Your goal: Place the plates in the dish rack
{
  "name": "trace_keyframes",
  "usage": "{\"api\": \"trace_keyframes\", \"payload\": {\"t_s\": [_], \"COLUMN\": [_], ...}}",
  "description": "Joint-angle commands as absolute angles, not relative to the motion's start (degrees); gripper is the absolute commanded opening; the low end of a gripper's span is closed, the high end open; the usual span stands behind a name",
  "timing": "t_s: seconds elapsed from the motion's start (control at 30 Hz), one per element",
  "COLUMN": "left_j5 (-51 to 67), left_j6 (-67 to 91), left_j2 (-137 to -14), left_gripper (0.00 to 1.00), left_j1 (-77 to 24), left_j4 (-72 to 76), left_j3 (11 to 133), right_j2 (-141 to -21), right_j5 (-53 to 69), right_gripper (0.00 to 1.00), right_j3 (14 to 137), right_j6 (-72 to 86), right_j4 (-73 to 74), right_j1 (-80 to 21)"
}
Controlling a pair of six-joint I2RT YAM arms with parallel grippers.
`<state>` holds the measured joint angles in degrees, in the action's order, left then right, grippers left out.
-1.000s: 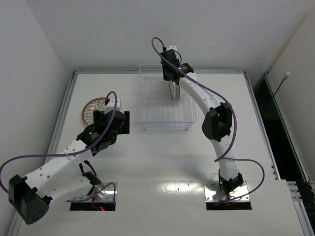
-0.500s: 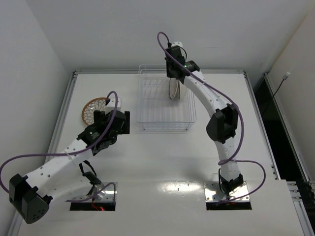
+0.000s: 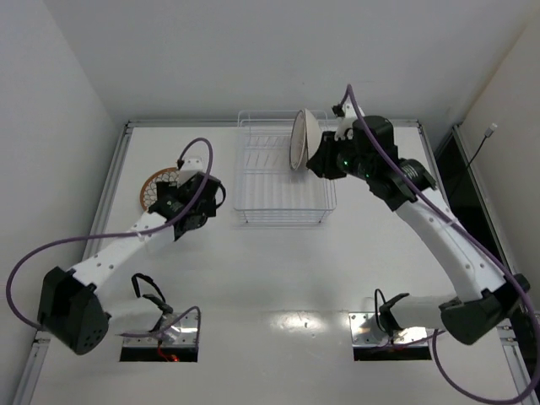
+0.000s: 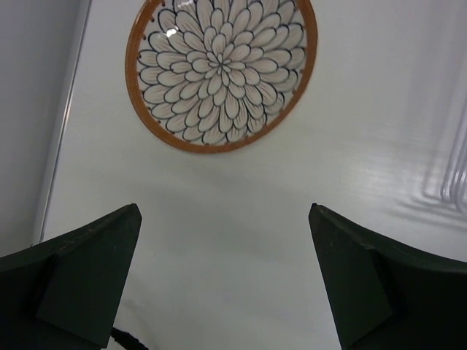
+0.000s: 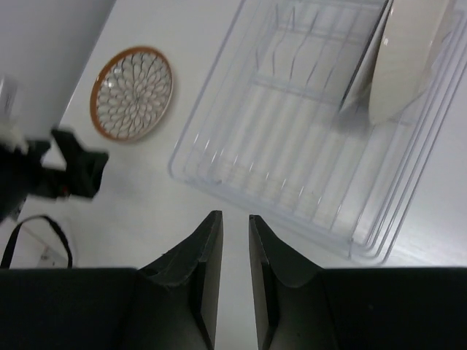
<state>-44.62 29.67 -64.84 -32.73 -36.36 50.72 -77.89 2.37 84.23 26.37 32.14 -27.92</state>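
The overhead view faces the whole table (image 3: 278,270); both wrist views look down, sharing the petal plate (image 4: 221,73).

Plate (image 3: 304,140) in rack (image 3: 270,204); flat plate (image 3: 153,191) left

**Tally: plates, rack, grippers**

One rack (image 3: 278,194). One petal plate (image 4: 221,73) lies flat on the one counter (image 3: 278,278). One cream-backed plate (image 5: 405,55) stands in the rack, with perhaps a second edge beside it. Two grippers: left gripper (image 4: 223,208), right gripper (image 5: 234,215).
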Motion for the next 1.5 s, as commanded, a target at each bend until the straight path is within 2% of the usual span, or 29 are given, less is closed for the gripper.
{"api": "trace_keyframes", "payload": {"t_s": [0.0,0.1,0.27,0.43,0.7,0.93,0.97,1.0,1.17,1.27,1.3,1.37,1.4,1.43,1.47], "left_j5": [-41.95,-30.79,-22.87,-14.61,-16.7,-21.97,-23.63,-24.6,-26.28,-27.94,-27.95,-27.95,-27.95,-27.95,-28.47], "left_j6": [28.13,25.67,23.47,22.41,21.8,21.8,21.8,21.8,21.27,21.27,21.27,20.74,20.74,20.74,20.74], "left_j2": [-72.14,-79.26,-90.59,-101.76,-108.53,-111.79,-111.8,-111.8,-113.64,-115.57,-116.27,-118.46,-119.0,-119.0,-119.79], "left_gripper": [1.0,1.0,1.0,1.0,1.0,0.81,0.7,0.66,0.61,0.48,0.38,0.25,0.12,0.04,0.0], "left_j1": [-26.39,-20.31,-13.82,-11.6,-11.07,-11.07,-11.07,-11.07,-11.07,-11.07,-11.07,-11.07,-11.07,-11.07,-11.07], "left_j4": [-34.45,-33.93,-34.27,-35.68,-35.68,-36.21,-35.25,-34.64,-34.63,-34.63,-34.63,-35.24,-35.77,-35.77,-35.77], "left_j3": [57.64,64.31,71.88,77.43,80.07,77.17,76.38,74.38,74.35,74.36,74.36,74.36,74.36,74.88,74.88], "right_j2": [-72.52,-68.21,-67.06,-66.53,-64.95,-64.95,-64.95,-64.95,-65.57,-66.79,-66.8,-66.8,-66.8,-66.8,-66.8], "right_j5": [9.48,10.02,11.86,13.1,14.15,14.15,14.15,14.15,14.15,14.15,14.15,14.15,14.15,14.15,13.54], "right_gripper": [0.19,0.17,0.17,0.17,0.17,0.17,0.17,0.17,0.17,0.17,0.17,0.17,0.17,0.17,0.17], "right_j3": [78.15,75.42,76.72,77.43,77.43,78.75,79.27,79.28,81.56,82.87,82.88,83.5,83.5,84.11,84.11], "right_j6": [28.04,27.51,25.4,24.79,25.4,25.4,25.4,25.4,25.4,25.4,25.4,25.4,25.4,24.88,24.87], "right_j4": [33.48,35.85,39.55,40.08,40.08,42.88,42.89,43.5,44.56,45.79,46.4,46.93,47.54,48.07,49.03], "right_j1": [-27.95,-27.95,-27.95,-27.95,-28.48,-28.48,-28.48,-28.48,-28.48,-28.48,-28.48,-28.48,-28.48,-28.48,-28.48]}}
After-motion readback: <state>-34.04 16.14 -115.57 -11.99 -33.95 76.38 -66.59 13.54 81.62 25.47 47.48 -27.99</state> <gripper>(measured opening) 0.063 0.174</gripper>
